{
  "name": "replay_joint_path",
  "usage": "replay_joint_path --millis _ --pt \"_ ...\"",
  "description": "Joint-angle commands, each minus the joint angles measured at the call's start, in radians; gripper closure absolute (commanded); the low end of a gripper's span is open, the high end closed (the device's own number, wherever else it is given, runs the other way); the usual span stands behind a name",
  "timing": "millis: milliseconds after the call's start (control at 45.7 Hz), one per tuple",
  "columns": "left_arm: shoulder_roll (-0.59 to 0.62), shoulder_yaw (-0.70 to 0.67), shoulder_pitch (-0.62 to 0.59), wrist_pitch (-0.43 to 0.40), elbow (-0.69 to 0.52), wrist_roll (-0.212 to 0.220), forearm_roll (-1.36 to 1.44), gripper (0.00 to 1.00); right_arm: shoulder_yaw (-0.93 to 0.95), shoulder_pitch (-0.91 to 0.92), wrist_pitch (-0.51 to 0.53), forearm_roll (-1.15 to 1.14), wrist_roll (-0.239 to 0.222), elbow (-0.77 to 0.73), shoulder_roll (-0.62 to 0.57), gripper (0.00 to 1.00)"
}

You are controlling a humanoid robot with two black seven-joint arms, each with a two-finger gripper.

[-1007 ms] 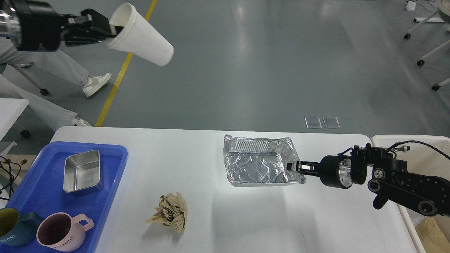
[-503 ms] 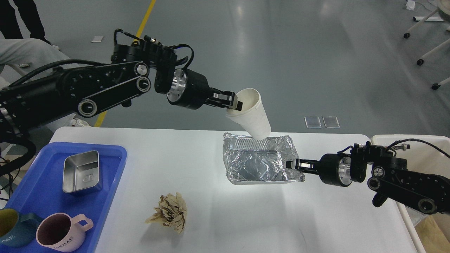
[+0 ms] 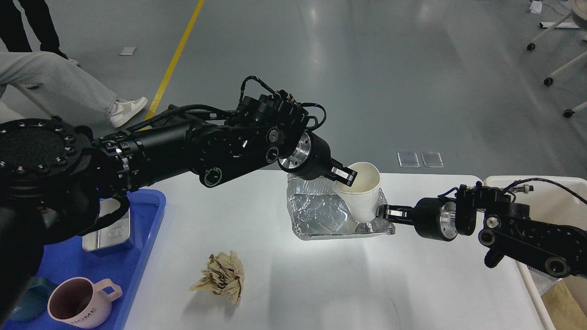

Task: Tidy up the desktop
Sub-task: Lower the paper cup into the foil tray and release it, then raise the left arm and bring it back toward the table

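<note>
The white desktop (image 3: 321, 284) fills the lower view. A crumpled foil tray (image 3: 316, 213) hangs in the air over its far middle. My left gripper (image 3: 345, 177) is shut on the rim of a white paper cup (image 3: 364, 195) and holds it nearly upright with its base inside the foil tray's right part. My right gripper (image 3: 383, 213) is shut on the foil tray's right rim. A crumpled brown paper ball (image 3: 221, 276) lies on the desktop near the front left.
A blue tray (image 3: 142, 256) at the left holds a metal box (image 3: 110, 231), a pink mug (image 3: 80, 302) and a dark mug (image 3: 27, 300). A cream-white bin (image 3: 541, 188) stands off the right edge. A person's legs (image 3: 59, 87) are behind the left arm.
My left arm has swung in from the upper left and lowered the paper cup into the foil tray, turning it upright. The right gripper kept its hold on the tray.
</note>
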Motion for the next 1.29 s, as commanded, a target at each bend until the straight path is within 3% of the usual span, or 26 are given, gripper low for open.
replay_joint_path --millis 0,131,219,547,788,963,1270 --pt "-0.054 0.028 0.001 0.024 0.041 0.003 0.0 0.95 0.0 0.002 0.0 0.0 0.0 0.001 0.0 1.0" --pt "-0.092 0.044 0.001 0.034 0.067 0.008 0.0 0.86 0.0 0.002 0.0 0.0 0.002 0.001 0.0 1.0" --pt "-0.094 0.043 0.001 0.04 0.069 0.009 0.0 0.73 0.0 0.002 0.002 0.0 0.002 0.001 0.0 1.0" --pt "-0.085 0.04 -0.06 0.044 0.067 0.037 -0.016 0.44 0.0 0.0 0.002 0.0 0.002 0.001 0.0 1.0" --pt "-0.011 0.043 -0.115 0.04 0.06 0.037 -0.016 0.36 0.0 0.0 0.002 0.001 0.002 0.001 -0.009 1.0" --pt "0.204 0.04 -0.158 0.034 0.006 0.038 -0.016 0.36 0.0 0.0 0.003 0.001 0.003 0.001 -0.022 1.0" --pt "0.742 0.057 -0.066 0.069 -0.27 0.029 -0.003 0.36 0.002 0.0 0.003 0.0 0.005 -0.001 -0.015 1.0"
